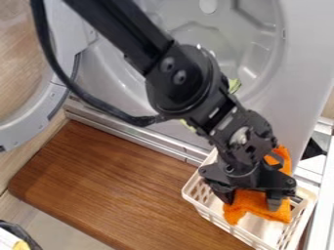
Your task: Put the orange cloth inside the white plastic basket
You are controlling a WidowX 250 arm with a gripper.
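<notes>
The black gripper is low over the white plastic basket at the lower right, with its two fingers spread apart. Orange cloth shows between and below the fingers, within the basket's outline. More of the cloth appears behind the gripper on its right side, near the basket's back. The gripper and wrist hide the cloth's middle and part of the basket's back rim.
A brown wooden board lies left of the basket. Behind is a grey machine drum, with its round door swung out at the left. A white rack edge stands close on the basket's right. A dark object sits at the lower-left corner.
</notes>
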